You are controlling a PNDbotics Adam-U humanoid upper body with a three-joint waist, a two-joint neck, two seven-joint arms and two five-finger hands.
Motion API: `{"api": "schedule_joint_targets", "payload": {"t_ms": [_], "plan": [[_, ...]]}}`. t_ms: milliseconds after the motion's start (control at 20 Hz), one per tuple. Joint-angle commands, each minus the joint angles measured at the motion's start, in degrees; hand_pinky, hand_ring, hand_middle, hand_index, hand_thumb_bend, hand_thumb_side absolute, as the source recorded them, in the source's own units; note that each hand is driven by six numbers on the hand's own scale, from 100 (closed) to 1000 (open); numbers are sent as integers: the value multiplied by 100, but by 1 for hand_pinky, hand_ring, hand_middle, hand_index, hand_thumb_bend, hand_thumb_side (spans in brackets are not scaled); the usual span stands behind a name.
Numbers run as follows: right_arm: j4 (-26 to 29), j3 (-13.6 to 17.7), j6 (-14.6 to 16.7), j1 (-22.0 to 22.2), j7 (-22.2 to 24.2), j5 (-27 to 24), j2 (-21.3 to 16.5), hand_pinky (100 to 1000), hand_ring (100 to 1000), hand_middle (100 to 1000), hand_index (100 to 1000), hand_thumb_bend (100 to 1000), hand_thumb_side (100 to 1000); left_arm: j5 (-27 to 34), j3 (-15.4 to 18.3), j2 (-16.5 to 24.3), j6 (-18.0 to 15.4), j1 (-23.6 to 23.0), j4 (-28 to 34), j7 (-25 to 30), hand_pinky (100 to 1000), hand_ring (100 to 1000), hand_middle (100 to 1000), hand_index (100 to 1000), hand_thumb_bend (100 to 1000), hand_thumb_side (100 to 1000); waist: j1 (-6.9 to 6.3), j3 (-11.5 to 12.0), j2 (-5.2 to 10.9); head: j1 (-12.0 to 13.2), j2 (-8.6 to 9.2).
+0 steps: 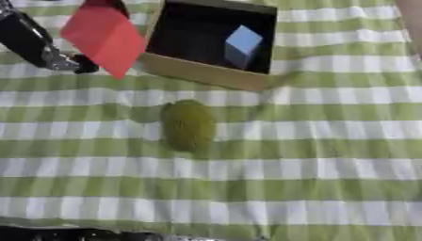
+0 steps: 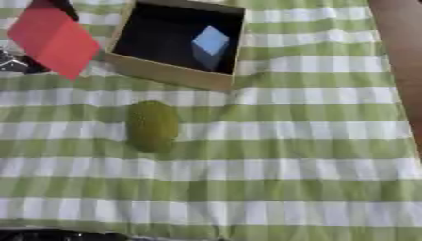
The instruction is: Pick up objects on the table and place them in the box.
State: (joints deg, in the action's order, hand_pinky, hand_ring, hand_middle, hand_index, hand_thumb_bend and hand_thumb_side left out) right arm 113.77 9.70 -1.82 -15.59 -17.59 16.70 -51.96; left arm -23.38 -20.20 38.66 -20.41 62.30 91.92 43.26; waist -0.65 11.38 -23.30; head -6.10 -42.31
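Red piece (image 1: 103, 36) being carried toward the box (image 1: 206, 73).
The left hand (image 1: 58, 59) pinched it; release over the opening seemed next, the green object (image 1: 188, 125) waiting on the counter (image 1: 329, 164).

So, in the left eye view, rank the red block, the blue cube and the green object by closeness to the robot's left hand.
1. Red block, upper left, right against the left hand.
2. Green object, mid-table on the cloth.
3. Blue cube, inside the box, to the right.

Cube (image 1: 242, 44) in box (image 1: 202, 73); ball (image 1: 188, 125) in front.
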Motion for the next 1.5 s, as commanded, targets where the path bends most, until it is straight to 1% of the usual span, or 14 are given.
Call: {"api": "schedule_joint_targets", "payload": {"t_ms": [50, 200, 500, 700, 950, 1050, 1100, 1150, 1200, 1250, 1300, 1350, 1450, 1500], "plan": [[83, 98, 36, -73, -13, -25, -91, 875, 920, 567, 834, 100, 448, -51, 155, -282, -398, 338, -320, 393, 772, 715, 601, 733, 236, 100, -69, -23, 129, 18, -12], [83, 56, 93, -146, 8, -48, -89, 875, 919, 567, 835, 100, 446, -323, 216, -749, -354, 647, -876, 223, 774, 721, 611, 743, 249, 100, -70, -114, 121, 78, 18], [83, -35, 271, -241, 55, -31, -79, 876, 918, 569, 836, 100, 443, -1470, 330, -1424, -458, 954, -1984, -508, 774, 728, 620, 747, 301, 100, -108, -366, 69, 231, 82], [83, -74, 325, -294, 83, -29, -44, 876, 919, 568, 836, 100, 443, -2114, 406, -1695, -553, 993, -2509, -987, 773, 730, 622, 750, 317, 100, -115, -477, 34, 305, 113], [83, -91, 304, -316, 113, -52, 11, 875, 921, 565, 835, 100, 443, -2537, 464, -1893, -642, 1011, -2937, -1296, 780, 745, 644, 779, 369, 100, -122, -513, 5, 350, 149], [83, -94, 301, -315, 124, -58, 23, 875, 922, 565, 835, 100, 444, -2683, 450, -1902, -704, 1010, -3032, -1291, 813, 791, 709, 834, 464, 136, -129, -518, -4, 348, 148], [83, -93, 299, -310, 126, -59, 26, 875, 922, 565, 835, 100, 443, -2774, 437, -1892, -741, 1009, -3058, -1246, 868, 851, 779, 893, 555, 191, -133, -517, -7, 342, 144], [83, -90, 295, -303, 127, -59, 27, 875, 922, 564, 835, 100, 443, -2871, 427, -1881, -787, 1010, -3068, -1182, 895, 875, 803, 915, 611, 226, -136, -515, -9, 338, 140], [83, -88, 291, -298, 127, -61, 31, 875, 922, 564, 835, 100, 444, -2954, 423, -1872, -841, 1011, -3062, -1120, 948, 918, 837, 947, 733, 298, -139, -512, -10, 335, 137], [83, -87, 287, -295, 129, -64, 35, 875, 923, 563, 835, 100, 444, -3018, 426, -1863, -893, 1013, -3038, -1072, 952, 922, 841, 950, 743, 306, -141, -508, -11, 332, 137], [83, -89, 283, -292, 133, -68, 39, 875, 923, 563, 835, 100, 443, -3068, 438, -1856, -929, 1016, -3007, -1040, 975, 943, 861, 968, 792, 338, -141, -504, -10, 330, 135], [83, -94, 278, -292, 139, -73, 43, 875, 923, 562, 835, 100, 443, -3118, 456, -1851, -943, 1023, -2972, -1027, 980, 947, 865, 972, 804, 346, -140, -500, -8, 330, 131], [83, -105, 276, -291, 153, -80, 48, 875, 923, 562, 834, 100, 443, -3194, 494, -1851, -935, 1033, -2923, -1027, 988, 954, 874, 980, 805, 357, -139, -495, -3, 330, 119], [83, -107, 275, -288, 157, -81, 49, 875, 923, 562, 834, 100, 444, -3210, 513, -1850, -927, 1038, -2898, -1047, 986, 954, 873, 980, 785, 348, -138, -493, 1, 329, 115]]}}
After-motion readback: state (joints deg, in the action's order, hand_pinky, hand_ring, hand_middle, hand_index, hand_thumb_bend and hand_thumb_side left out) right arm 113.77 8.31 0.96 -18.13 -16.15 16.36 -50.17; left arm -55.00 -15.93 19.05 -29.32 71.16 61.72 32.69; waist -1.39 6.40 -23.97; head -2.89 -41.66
